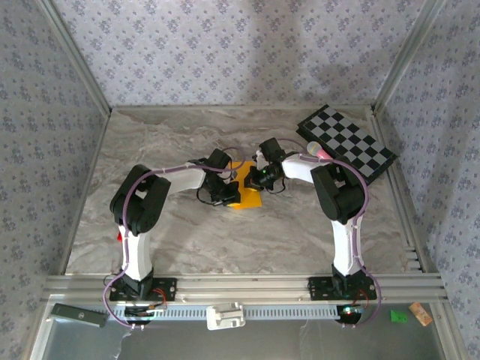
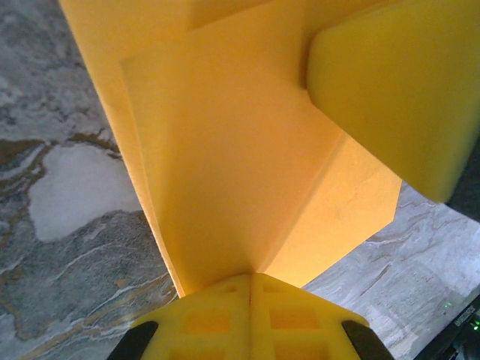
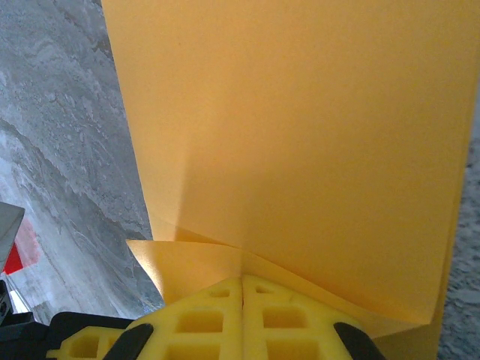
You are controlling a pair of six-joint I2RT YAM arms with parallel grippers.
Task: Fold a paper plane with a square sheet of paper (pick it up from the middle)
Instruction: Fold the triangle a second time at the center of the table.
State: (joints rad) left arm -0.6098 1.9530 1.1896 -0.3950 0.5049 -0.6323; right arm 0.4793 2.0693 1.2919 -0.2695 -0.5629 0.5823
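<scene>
Lilac-grey walls (image 1: 225,52): wallpaper with a small repeated flower print on the back and both sides of the cell.
Frame posts (image 1: 75,56): bare aluminium, standing in the two far corners and slanting outward in the top view.
Counter (image 1: 187,240): marble-look sheet, grey and beige veins, matt. It runs wall to wall.
Near rails (image 1: 247,286): aluminium profiles along the front edge. Both arm bases are bolted on them.
Left arm (image 1: 139,210): black and white, elbow raised, reaching in toward mid-counter.
Right arm (image 1: 341,195): same build, reaching in from the other side.
Checkered board (image 1: 349,142): black and white, far right corner, lying askew to the walls.
Orange-yellow paper (image 1: 246,198): mid-counter, lying flat between the two wrists. Partly folded, with overlapping layers and creases seen from the left wrist.
Left end effector (image 2: 251,289): yellow fingers clenched together, tips at the point where a paper crease ends. Whether a layer is pinched I cannot tell.
Right end effector (image 3: 241,289): clenched likewise, tips against a curled paper edge, pinch unclear. One of its fingers (image 2: 405,90) lies on the paper in the left wrist view.
Pink-tipped stick (image 1: 316,152): just beside the board's near-left edge.
Red block (image 1: 118,237): small, by the left arm's lower link.
</scene>
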